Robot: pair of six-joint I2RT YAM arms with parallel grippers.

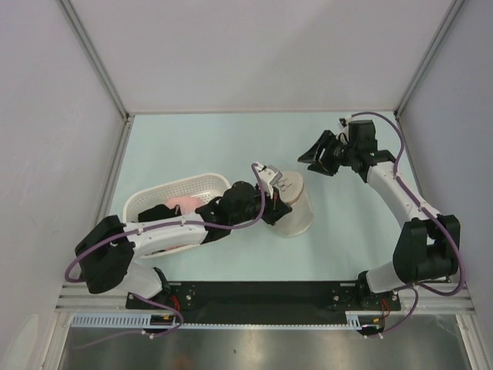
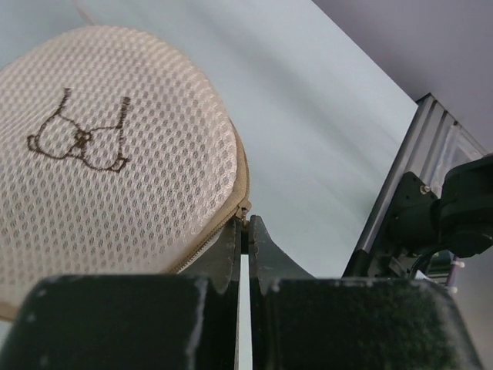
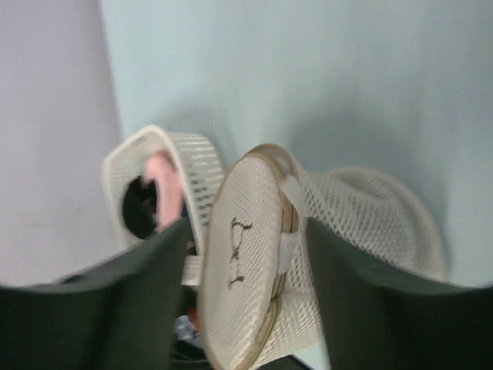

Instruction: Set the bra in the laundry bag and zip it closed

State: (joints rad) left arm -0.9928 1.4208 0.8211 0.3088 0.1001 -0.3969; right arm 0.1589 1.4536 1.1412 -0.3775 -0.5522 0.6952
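The laundry bag (image 1: 294, 206), a round cream mesh pouch with a small dark logo, stands on edge at mid-table. Its lid (image 3: 243, 262) is zipped to the domed half (image 3: 370, 223). My left gripper (image 1: 267, 171) is at the bag's upper rim, shut on the zip pull (image 2: 246, 215) at the end of the tan zip. My right gripper (image 1: 313, 160) hangs open to the bag's far right, apart from it, with nothing between its fingers (image 3: 154, 270). The bra cannot be made out in any view.
A white perforated basket (image 1: 202, 185) lies left of the bag, partly under my left arm. It holds a pink garment (image 1: 185, 203) and a dark cloth (image 1: 156, 211). White walls close in the far and side edges.
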